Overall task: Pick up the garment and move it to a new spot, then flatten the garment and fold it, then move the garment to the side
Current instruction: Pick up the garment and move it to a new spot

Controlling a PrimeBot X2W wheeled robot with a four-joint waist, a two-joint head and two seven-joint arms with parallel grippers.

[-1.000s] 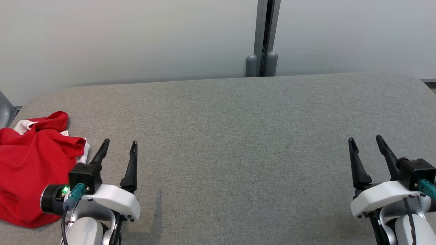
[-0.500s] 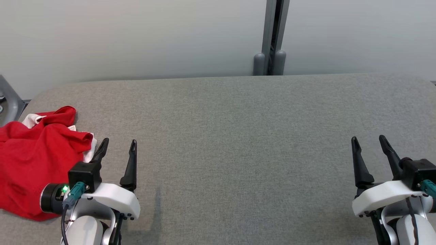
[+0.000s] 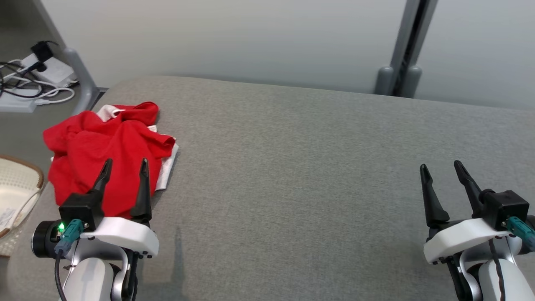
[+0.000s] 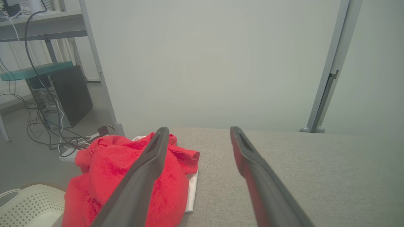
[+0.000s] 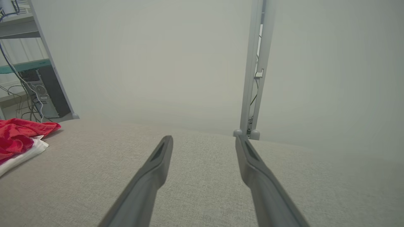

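Left gripper (image 3: pixel 127 161) sits at seven o'clock in my head view, jaws released and holding nothing. Its fingers point over the near edge of the garment (image 3: pixel 104 142); I cannot tell whether they touch it. Right gripper (image 3: pixel 439 164), at four o'clock, is likewise spread and empty, well apart from the cloth. The garment lies at ten o'clock, near the left corner of the grey surface (image 3: pixel 292 167): a crumpled red heap with white fabric showing along its right and far edges. Off the surface at nine o'clock stands a cream perforated basket (image 3: pixel 16 184); at eleven, cables (image 3: pixel 16 85) lie on the floor.
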